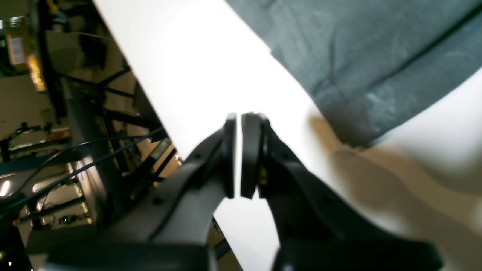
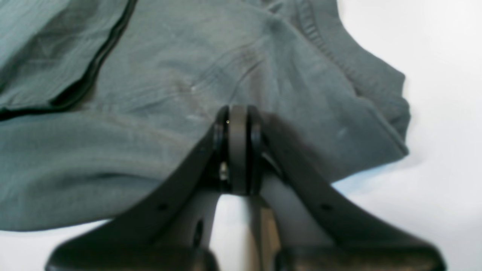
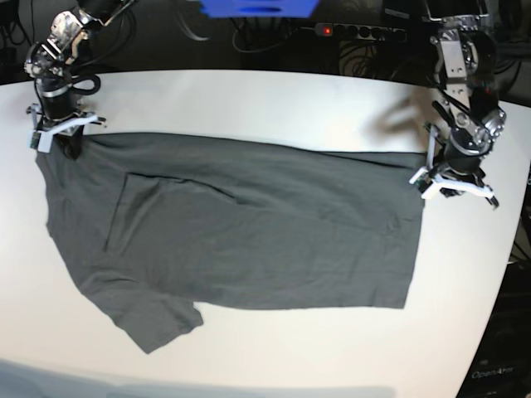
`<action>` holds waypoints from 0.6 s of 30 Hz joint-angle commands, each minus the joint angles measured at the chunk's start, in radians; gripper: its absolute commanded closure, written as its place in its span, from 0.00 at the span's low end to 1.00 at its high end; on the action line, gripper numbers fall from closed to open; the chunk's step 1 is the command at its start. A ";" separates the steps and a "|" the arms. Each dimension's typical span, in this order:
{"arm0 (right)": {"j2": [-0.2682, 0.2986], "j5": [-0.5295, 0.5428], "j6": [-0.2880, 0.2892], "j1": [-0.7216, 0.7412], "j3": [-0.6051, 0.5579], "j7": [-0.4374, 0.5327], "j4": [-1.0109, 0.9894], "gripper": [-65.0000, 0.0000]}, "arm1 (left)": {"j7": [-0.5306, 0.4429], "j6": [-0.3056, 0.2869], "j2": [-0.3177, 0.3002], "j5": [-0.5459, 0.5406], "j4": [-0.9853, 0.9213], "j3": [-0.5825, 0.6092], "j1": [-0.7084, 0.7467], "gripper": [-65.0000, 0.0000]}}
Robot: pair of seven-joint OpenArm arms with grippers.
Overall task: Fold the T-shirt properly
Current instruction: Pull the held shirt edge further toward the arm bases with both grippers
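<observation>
The dark grey T-shirt lies spread flat across the white table, with one sleeve at the front left. My right gripper sits at the shirt's far left corner. In the right wrist view the right gripper is shut, with its tips over the T-shirt near the ribbed collar; I cannot tell whether cloth is caught. My left gripper hangs just off the shirt's right edge. The left gripper is shut with nothing in it, over bare table beside the T-shirt.
The table edge runs close to the left gripper, with dark frames and cables beyond it. A power strip and a blue object sit behind the table. The rounded right rim is near the left arm.
</observation>
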 commanded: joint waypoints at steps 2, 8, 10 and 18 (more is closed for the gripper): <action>-0.009 -0.126 -0.009 -0.028 0.000 -0.177 -0.018 0.99 | -0.011 0.010 0.024 -0.001 0.014 0.003 -0.024 0.96; -0.009 -0.127 -0.009 -0.028 -0.001 -0.177 -0.018 0.99 | -0.013 0.010 0.065 0.001 -0.087 0.029 -0.078 0.96; -0.009 -0.127 -0.009 -0.028 -0.001 -0.177 -0.018 0.99 | -0.013 0.010 0.072 0.001 -0.122 0.039 -0.090 0.96; -0.007 -0.127 -0.009 -0.036 -0.001 -0.177 -0.020 0.99 | -0.013 0.010 0.072 -0.001 -0.214 0.036 -0.096 0.96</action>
